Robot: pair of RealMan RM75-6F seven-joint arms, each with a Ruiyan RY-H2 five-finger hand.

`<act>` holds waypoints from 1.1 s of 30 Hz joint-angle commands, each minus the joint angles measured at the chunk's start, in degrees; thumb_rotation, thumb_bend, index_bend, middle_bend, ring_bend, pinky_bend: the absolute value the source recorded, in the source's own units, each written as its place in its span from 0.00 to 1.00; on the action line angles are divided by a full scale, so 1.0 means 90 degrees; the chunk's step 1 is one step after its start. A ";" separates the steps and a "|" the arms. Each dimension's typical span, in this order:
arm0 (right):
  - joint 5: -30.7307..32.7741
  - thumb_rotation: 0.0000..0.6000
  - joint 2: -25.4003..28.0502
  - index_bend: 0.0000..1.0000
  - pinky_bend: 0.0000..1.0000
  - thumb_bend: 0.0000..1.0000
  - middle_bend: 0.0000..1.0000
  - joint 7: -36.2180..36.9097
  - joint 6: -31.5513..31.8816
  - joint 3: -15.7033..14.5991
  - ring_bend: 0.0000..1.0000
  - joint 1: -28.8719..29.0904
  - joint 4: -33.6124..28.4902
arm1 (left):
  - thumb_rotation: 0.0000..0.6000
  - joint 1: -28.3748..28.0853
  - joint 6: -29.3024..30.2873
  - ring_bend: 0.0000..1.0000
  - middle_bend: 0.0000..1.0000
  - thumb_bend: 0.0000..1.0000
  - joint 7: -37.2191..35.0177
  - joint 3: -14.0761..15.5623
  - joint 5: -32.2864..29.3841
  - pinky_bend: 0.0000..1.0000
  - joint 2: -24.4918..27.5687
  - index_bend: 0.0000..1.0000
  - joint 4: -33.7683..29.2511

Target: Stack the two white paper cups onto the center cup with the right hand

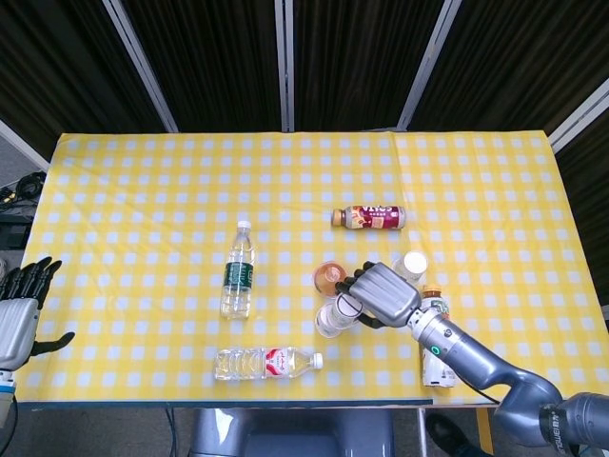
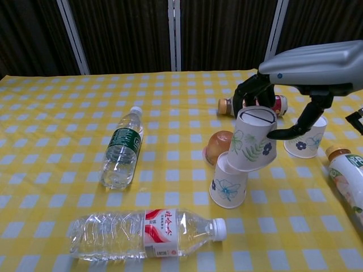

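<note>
My right hand [image 2: 295, 73] [image 1: 385, 293] holds an upside-down white paper cup with a leaf print [image 2: 253, 140] [image 1: 343, 307], tilted, just above and touching the top of the center cup [image 2: 228, 182] [image 1: 329, 324], which stands inverted with a blue flower print. A third white cup [image 2: 305, 138] [image 1: 414, 263] stands inverted to the right, partly behind the hand. My left hand [image 1: 21, 307] hangs at the table's left edge, fingers apart, holding nothing.
An orange jelly cup [image 2: 218, 145] lies behind the center cup. A green-label bottle [image 2: 121, 148] and a red-label bottle [image 2: 147, 232] lie to the left and front. A brown drink bottle [image 1: 369, 217] lies further back, another bottle [image 2: 349, 178] at the right edge.
</note>
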 commanded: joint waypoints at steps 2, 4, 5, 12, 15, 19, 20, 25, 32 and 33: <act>-0.0096 1.00 -0.0146 0.46 0.40 0.32 0.53 0.0049 0.0084 0.0013 0.46 -0.0027 0.0101 | 1.00 0.0007 0.0007 0.00 0.00 0.00 -0.0038 0.0002 0.0003 0.00 0.0018 0.00 0.0003; -0.0123 1.00 -0.0188 0.46 0.40 0.32 0.53 0.0053 0.0106 0.0022 0.46 -0.0030 0.0131 | 1.00 0.0005 0.0001 0.00 0.00 0.00 -0.0043 0.0003 -0.0004 0.00 0.0023 0.00 0.0008; -0.0154 1.00 -0.0224 0.46 0.40 0.32 0.52 0.0035 0.0123 0.0023 0.46 -0.0032 0.0165 | 1.00 0.0002 -0.0006 0.00 0.00 0.00 -0.0051 0.0003 -0.0007 0.00 0.0025 0.00 0.0006; -0.0225 1.00 -0.0378 0.44 0.40 0.29 0.48 -0.0102 0.0189 -0.0013 0.46 -0.0078 0.0305 | 1.00 -0.0008 -0.0031 0.00 0.00 0.00 -0.0055 0.0013 -0.0013 0.00 0.0031 0.00 0.0004; -0.0267 1.00 -0.0421 0.39 0.39 0.23 0.39 -0.0135 0.0237 -0.0025 0.44 -0.0105 0.0340 | 1.00 -0.0017 -0.0056 0.00 0.00 0.00 -0.0055 0.0014 -0.0038 0.00 0.0038 0.00 0.0002; -0.0300 1.00 -0.0318 0.30 0.35 0.19 0.26 0.0063 0.0025 -0.0083 0.38 -0.0046 0.0301 | 1.00 -0.0019 -0.0044 0.00 0.00 0.00 -0.0033 0.0006 -0.0053 0.00 0.0035 0.00 -0.0007; -0.0313 1.00 -0.0295 0.29 0.34 0.19 0.24 0.0098 -0.0007 -0.0089 0.36 -0.0035 0.0301 | 1.00 -0.0018 -0.0039 0.00 0.00 0.00 -0.0031 0.0007 -0.0052 0.00 0.0033 0.00 -0.0008; -0.0428 1.00 -0.0274 0.26 0.33 0.17 0.23 0.0128 0.0016 -0.0128 0.35 -0.0053 0.0339 | 1.00 -0.0023 -0.0048 0.00 0.00 0.00 -0.0013 0.0011 -0.0063 0.00 0.0022 0.00 -0.0006; -0.0625 1.00 -0.0304 0.26 0.33 0.17 0.23 0.0128 0.0192 -0.0177 0.35 -0.0143 0.0402 | 1.00 -0.0034 -0.0056 0.00 0.00 0.00 0.0023 0.0018 -0.0068 0.00 0.0005 0.00 -0.0003; -0.0641 1.00 -0.0303 0.26 0.33 0.17 0.23 0.0124 0.0201 -0.0183 0.35 -0.0149 0.0405 | 1.00 -0.0035 -0.0056 0.00 0.00 0.00 0.0024 0.0018 -0.0069 0.00 0.0004 0.00 -0.0004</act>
